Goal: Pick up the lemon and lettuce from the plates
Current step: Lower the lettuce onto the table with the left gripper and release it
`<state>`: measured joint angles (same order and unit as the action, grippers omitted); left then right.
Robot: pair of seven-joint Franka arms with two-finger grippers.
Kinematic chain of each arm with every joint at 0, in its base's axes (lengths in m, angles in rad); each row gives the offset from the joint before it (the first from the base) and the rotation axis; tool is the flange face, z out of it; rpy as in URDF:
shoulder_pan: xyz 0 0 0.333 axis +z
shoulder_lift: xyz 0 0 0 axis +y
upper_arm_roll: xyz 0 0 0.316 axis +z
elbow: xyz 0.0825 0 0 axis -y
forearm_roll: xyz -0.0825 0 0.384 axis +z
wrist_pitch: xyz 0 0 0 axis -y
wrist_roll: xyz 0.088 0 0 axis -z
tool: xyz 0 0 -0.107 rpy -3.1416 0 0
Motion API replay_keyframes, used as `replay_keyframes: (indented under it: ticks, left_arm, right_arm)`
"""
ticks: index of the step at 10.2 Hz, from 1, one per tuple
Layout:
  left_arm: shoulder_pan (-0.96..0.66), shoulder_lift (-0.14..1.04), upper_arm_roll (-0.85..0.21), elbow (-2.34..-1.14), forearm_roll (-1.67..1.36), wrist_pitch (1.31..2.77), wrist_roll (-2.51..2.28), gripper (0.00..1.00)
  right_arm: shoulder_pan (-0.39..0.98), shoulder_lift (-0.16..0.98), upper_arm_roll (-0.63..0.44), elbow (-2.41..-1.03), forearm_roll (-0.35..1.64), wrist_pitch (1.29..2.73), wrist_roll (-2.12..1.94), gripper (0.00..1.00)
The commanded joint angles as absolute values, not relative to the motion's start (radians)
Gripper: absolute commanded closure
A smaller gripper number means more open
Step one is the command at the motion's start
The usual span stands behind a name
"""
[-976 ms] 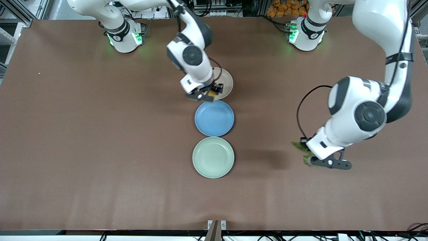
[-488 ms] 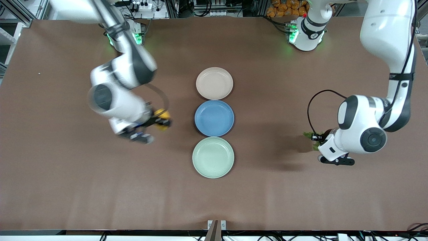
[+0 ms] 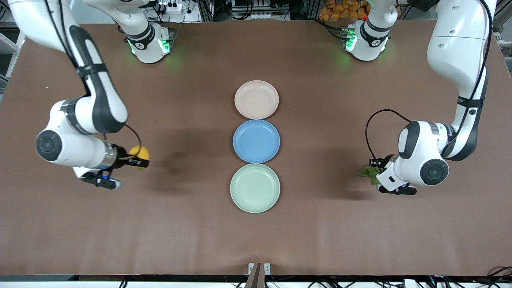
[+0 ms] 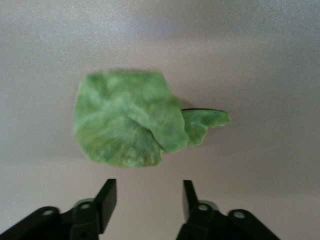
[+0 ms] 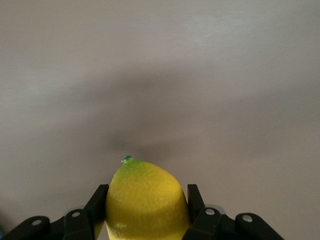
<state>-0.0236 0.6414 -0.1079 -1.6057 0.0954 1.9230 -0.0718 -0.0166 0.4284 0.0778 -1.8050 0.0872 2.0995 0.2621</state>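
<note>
Three plates sit in a row at the table's centre, each just beside the next: the beige-pink plate (image 3: pixel 256 99) farthest from the front camera, the blue plate (image 3: pixel 256 141) in the middle, and the pale mint green plate (image 3: pixel 255 188) nearest; all three hold nothing. The right gripper (image 3: pixel 134 162) is over bare table toward the right arm's end, well apart from the plates, its fingers (image 5: pixel 196 201) clamped on either side of the lemon (image 3: pixel 139 152); the fruit's pointed tip sticks out past the fingertips, and a shadow lies on the table beneath. The left gripper (image 3: pixel 380 172) is toward the left arm's end of the table, also well apart from the plates. Its fingers (image 4: pixel 107 198) stand spread wide with nothing between them. The lettuce (image 4: pixel 131 117) lies flat on the brown table (image 3: pixel 360 240) just clear of those fingertips, its narrow stem end (image 4: pixel 212 118) pointing sideways along the surface.
</note>
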Motion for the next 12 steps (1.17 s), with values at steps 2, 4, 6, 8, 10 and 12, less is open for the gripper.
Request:
replay_keyframes:
  ticks: [2, 4, 6, 8, 10, 12]
  left_arm:
    - [-0.028, 0.523, -0.114, -1.545, 0.126, 1.850, -0.069, 0.00]
    - [-0.018, 0.456, -0.117, -1.456, 0.126, 1.746, -0.066, 0.00]
    - [-0.015, 0.343, -0.123, -1.450, 0.117, 1.688, -0.064, 0.00]
    - [-0.017, 0.241, -0.126, -1.451, 0.106, 1.630, -0.063, 0.00]
    - [-0.015, 0.166, -0.124, -1.457, 0.094, 1.591, -0.072, 0.00]
    - [-0.011, 0.121, -0.123, -1.473, 0.058, 1.548, -0.092, 0.00]
  right_arm:
    - [-0.089, 0.413, 0.095, -1.936, 0.043, 2.246, 0.180, 1.00]
    - [-0.113, 0.451, 0.098, -1.954, 0.052, 2.260, 0.126, 1.00]
    - [-0.106, 0.459, 0.101, -1.960, 0.054, 2.250, 0.123, 1.00]
    - [-0.100, 0.469, 0.104, -1.967, 0.073, 2.226, 0.124, 0.78]
    - [-0.100, 0.472, 0.104, -1.967, 0.094, 2.223, 0.120, 0.38]
    - [-0.100, 0.479, 0.104, -1.968, 0.095, 2.209, 0.120, 0.04]
